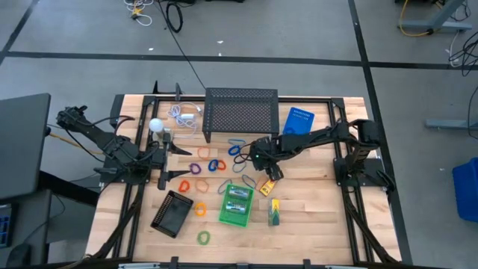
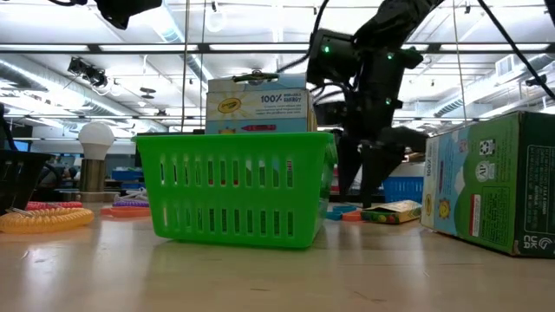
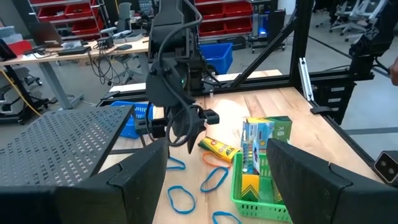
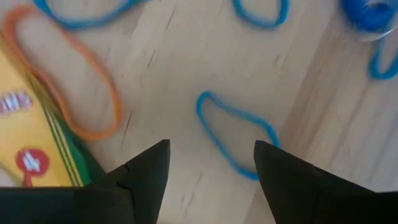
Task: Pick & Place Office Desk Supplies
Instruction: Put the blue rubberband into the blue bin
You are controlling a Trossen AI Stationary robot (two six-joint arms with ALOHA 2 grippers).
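Right hand [image 1: 263, 166] is held spread and empty over a blue loop [image 4: 239, 137] mid-counter, a crayon box [image 1: 267, 186] just beside it. Green basket [image 1: 237, 205] with crayon boxes is seen near the front edge. Left hand [image 1: 170, 164] is spread, idle at the left edge.

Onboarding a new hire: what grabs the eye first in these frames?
The bright green basket at the table's front middle, crayon boxes standing in it. Next, the right gripper, open, low over a blue loop just behind the basket, with coloured loops scattered mid-table. The left gripper waits open on the left.
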